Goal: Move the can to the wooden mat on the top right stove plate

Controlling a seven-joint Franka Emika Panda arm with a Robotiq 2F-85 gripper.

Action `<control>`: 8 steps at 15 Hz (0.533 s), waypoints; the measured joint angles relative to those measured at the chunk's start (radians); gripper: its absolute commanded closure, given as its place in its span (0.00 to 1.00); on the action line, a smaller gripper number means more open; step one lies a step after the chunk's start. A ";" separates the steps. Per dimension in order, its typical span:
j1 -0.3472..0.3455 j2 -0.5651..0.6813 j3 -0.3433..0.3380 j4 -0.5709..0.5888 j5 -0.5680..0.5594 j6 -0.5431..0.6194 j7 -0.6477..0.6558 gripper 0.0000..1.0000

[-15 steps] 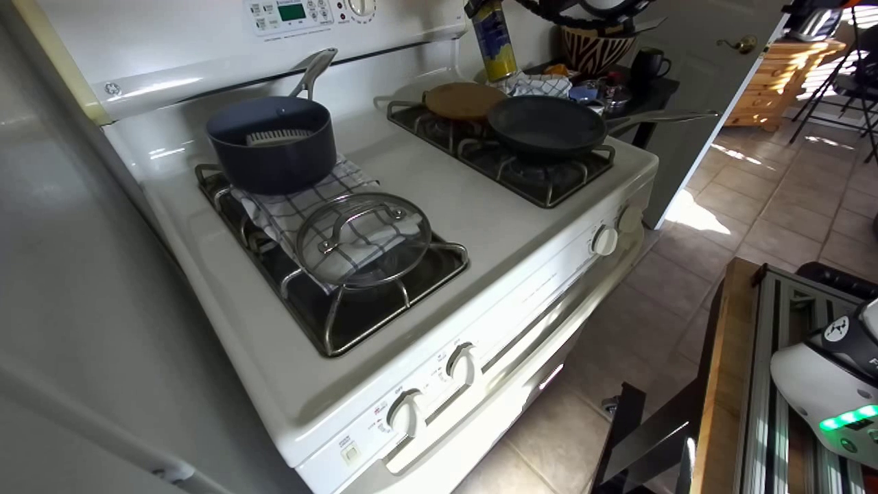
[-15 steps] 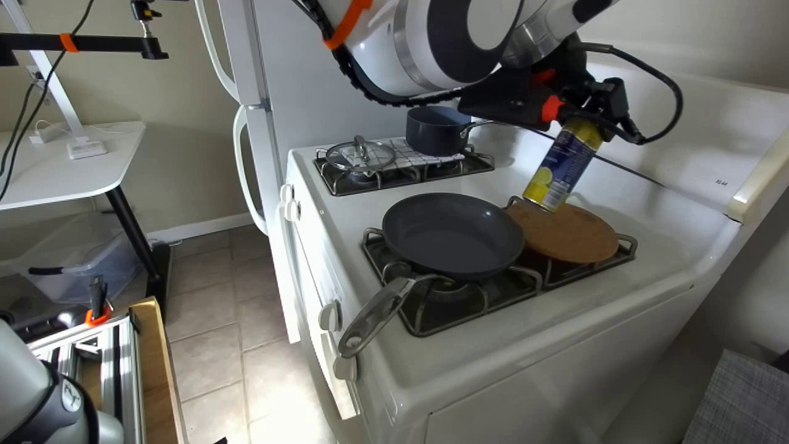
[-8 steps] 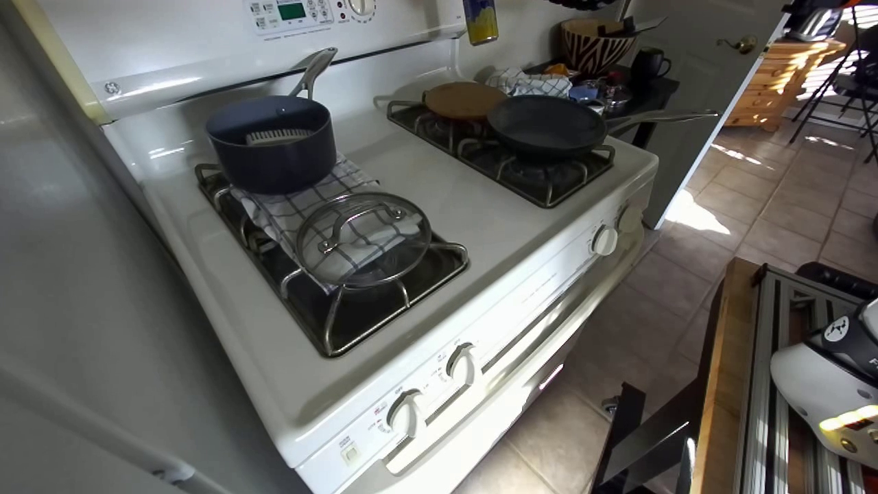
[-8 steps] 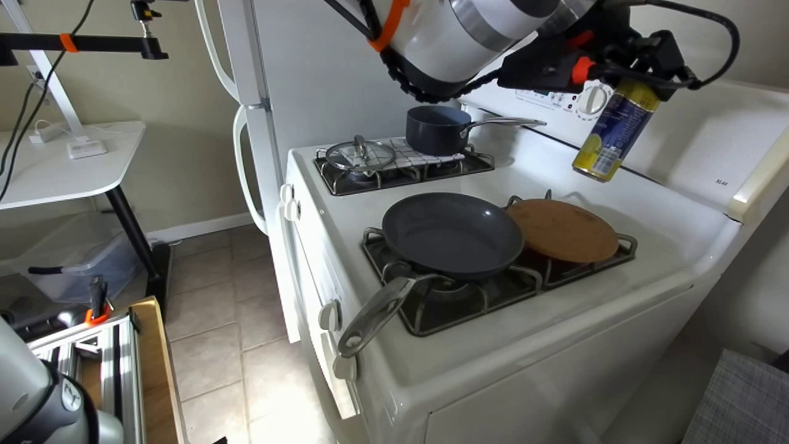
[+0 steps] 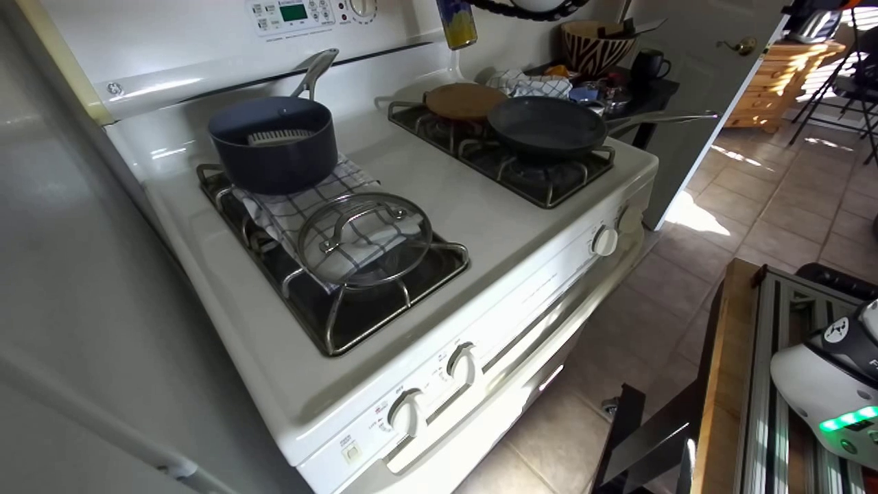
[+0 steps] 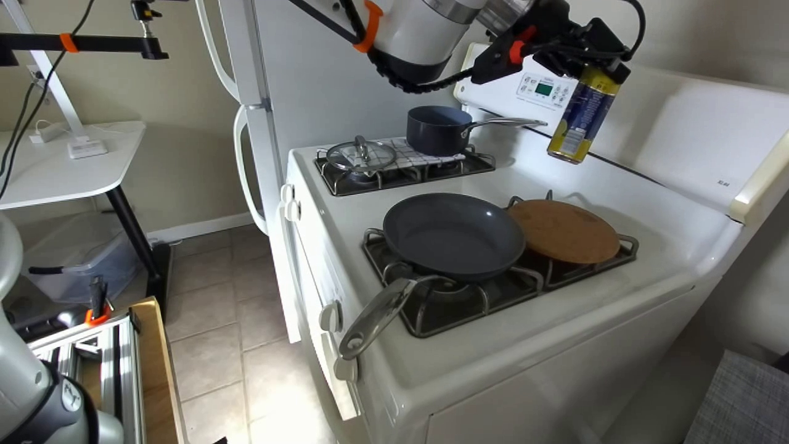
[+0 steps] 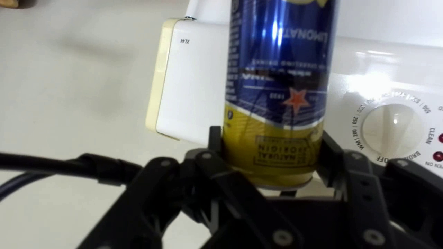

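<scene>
Fingers [image 7: 331, 159] pinch the can [image 6: 584, 114] at its yellow upper end — one on each side in the wrist view, hold looks sound. Can hangs clear of everything below, upper right of the frame in an exterior view, tilted with its base toward the lower left.

Just changed: gripper [image 7: 272, 147] swings the can sideways, and in both exterior views the base now shows above the wooden mat [image 6: 564, 233]. For the task: transport phase, lateral alignment probably improving, placing not yet done. Depth hard to read, so true centring can't be confirmed.

Vs. half a second ago: can [image 6: 573, 132] sits further left and higher in an exterior view, leaning a bit less; in an exterior view the can [image 5: 458, 24] sits further left and slightly lower at the top edge, upper part cropped. Vs. a second ago: in an exterior view the base then overlaps the mat [image 6: 579, 240] — now a plain gap. Mat unmoved on its stove plate [image 5: 431, 127], frying pan [image 6: 454, 234] unmoved right beside it.

Next move likely: straighten, lower over the mat, release. Landing tilted could tip the can.
</scene>
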 measured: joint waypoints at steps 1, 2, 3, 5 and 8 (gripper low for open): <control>-0.005 0.000 0.005 0.000 0.000 0.000 0.000 0.64; -0.013 0.000 0.006 0.000 0.000 0.001 -0.002 0.64; -0.018 0.000 0.007 -0.001 0.000 0.001 -0.006 0.64; -0.018 0.004 0.006 -0.005 0.002 0.001 -0.001 0.64; -0.007 0.012 0.007 -0.015 0.033 -0.015 0.007 0.64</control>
